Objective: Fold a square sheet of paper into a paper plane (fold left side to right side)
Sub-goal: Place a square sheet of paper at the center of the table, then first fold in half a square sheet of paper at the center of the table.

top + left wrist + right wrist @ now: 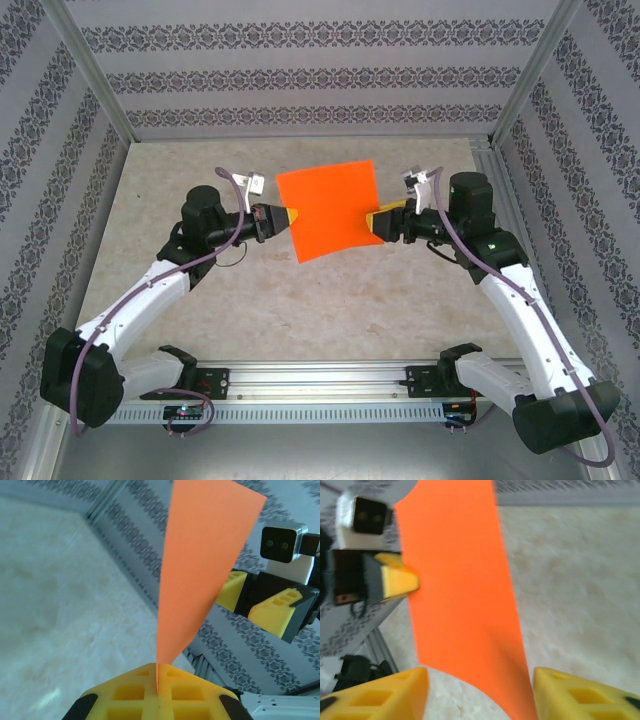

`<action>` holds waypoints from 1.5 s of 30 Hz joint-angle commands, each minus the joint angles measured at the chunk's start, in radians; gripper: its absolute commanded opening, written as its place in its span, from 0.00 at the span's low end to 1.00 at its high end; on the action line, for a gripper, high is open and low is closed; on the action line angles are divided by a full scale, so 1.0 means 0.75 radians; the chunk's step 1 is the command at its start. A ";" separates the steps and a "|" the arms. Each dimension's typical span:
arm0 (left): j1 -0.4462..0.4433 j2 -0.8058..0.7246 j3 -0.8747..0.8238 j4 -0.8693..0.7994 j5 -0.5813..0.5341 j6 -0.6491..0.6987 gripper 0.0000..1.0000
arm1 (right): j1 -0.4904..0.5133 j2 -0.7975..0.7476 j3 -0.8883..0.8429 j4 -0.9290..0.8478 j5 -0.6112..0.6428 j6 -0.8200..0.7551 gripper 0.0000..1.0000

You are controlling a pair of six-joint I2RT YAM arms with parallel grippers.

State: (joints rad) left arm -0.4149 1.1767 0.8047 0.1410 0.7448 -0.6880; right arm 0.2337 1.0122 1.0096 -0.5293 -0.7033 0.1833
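Note:
The square sheet of paper (330, 210) is bright orange and hangs in the air above the table's middle, between the two arms. My left gripper (291, 217) is shut on its left edge; in the left wrist view the yellow fingertips (172, 687) press together with the paper (200, 560) pinched in the seam. My right gripper (374, 222) stands at the sheet's right edge with its jaws open. In the right wrist view its yellow fingers (570, 692) are spread apart and the paper (460, 595) runs between them. No paper plane is in view.
The beige marbled tabletop (260, 300) lies below the sheet. Patterned walls and a metal frame (95, 70) close in the left, back and right. A metal rail (320, 385) with both arm bases runs along the near edge.

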 commanded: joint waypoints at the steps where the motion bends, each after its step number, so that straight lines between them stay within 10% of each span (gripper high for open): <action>1: -0.008 0.036 -0.068 -0.218 -0.038 0.025 0.00 | -0.058 0.013 -0.121 0.064 0.155 0.139 0.62; 21: -0.010 0.455 0.067 -0.658 -0.156 0.296 0.01 | 0.346 0.600 -0.425 0.560 0.387 0.721 0.43; 31: -0.010 0.499 0.037 -0.457 -0.031 0.131 0.43 | 0.391 0.827 -0.391 0.604 0.370 0.793 0.32; 45: -0.099 0.578 0.067 -0.243 0.002 -0.028 0.48 | 0.371 0.853 -0.394 0.702 0.311 0.842 0.31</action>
State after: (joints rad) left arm -0.4740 1.5803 0.8345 -0.1013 0.7357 -0.6819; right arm 0.5167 1.6569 0.7109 -0.0509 -0.4557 0.7921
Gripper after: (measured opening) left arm 0.482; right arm 0.304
